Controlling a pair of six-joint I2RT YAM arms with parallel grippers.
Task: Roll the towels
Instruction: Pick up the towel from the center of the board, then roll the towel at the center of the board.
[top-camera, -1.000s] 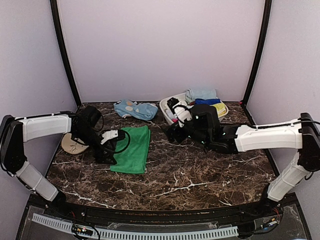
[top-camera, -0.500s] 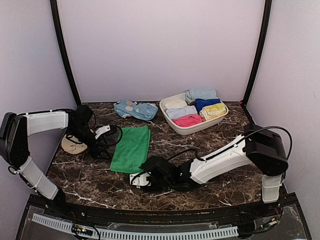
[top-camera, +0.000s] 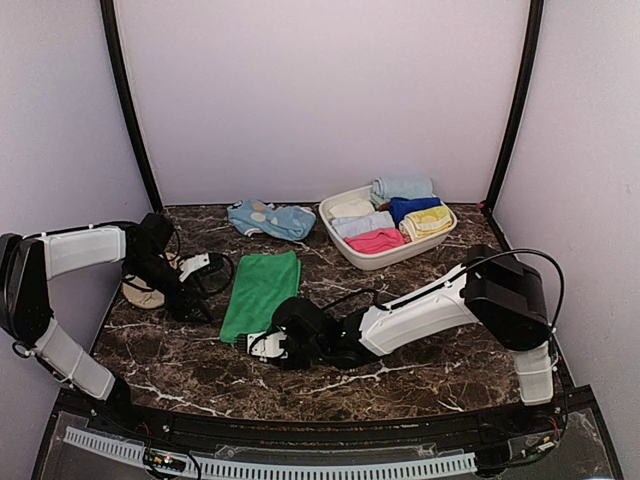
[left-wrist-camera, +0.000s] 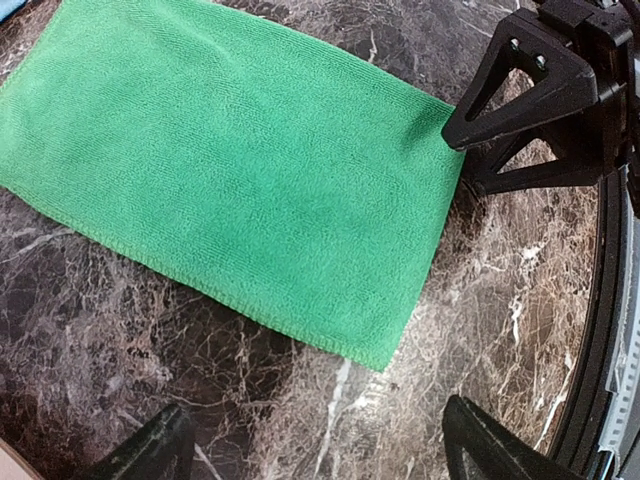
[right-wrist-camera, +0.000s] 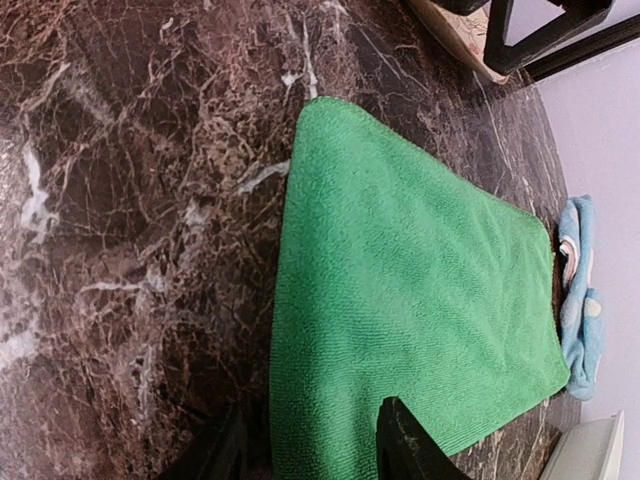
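Note:
A plain bright green towel (top-camera: 262, 292) lies flat on the dark marble table, its long side running front to back. My left gripper (top-camera: 198, 290) stands open just left of the towel's left edge. In the left wrist view its fingertips (left-wrist-camera: 150, 450) span bare marble beside the towel (left-wrist-camera: 230, 170) with nothing between them. My right gripper (top-camera: 252, 342) is at the towel's near end. In the right wrist view its jaws (right-wrist-camera: 305, 450) straddle the towel's (right-wrist-camera: 400, 280) near corner, still apart, one finger on marble and one over cloth.
A white basket (top-camera: 358, 257) with several folded cloths stands at the back right. A light blue spotted cloth (top-camera: 270, 218) lies behind the towel. A tan oval disc (top-camera: 143, 293) sits under my left arm. Purple walls close in three sides.
My right arm swung from the basket down to the towel's near end, and its jaws narrowed. My left gripper drew back a little to the left of the towel.

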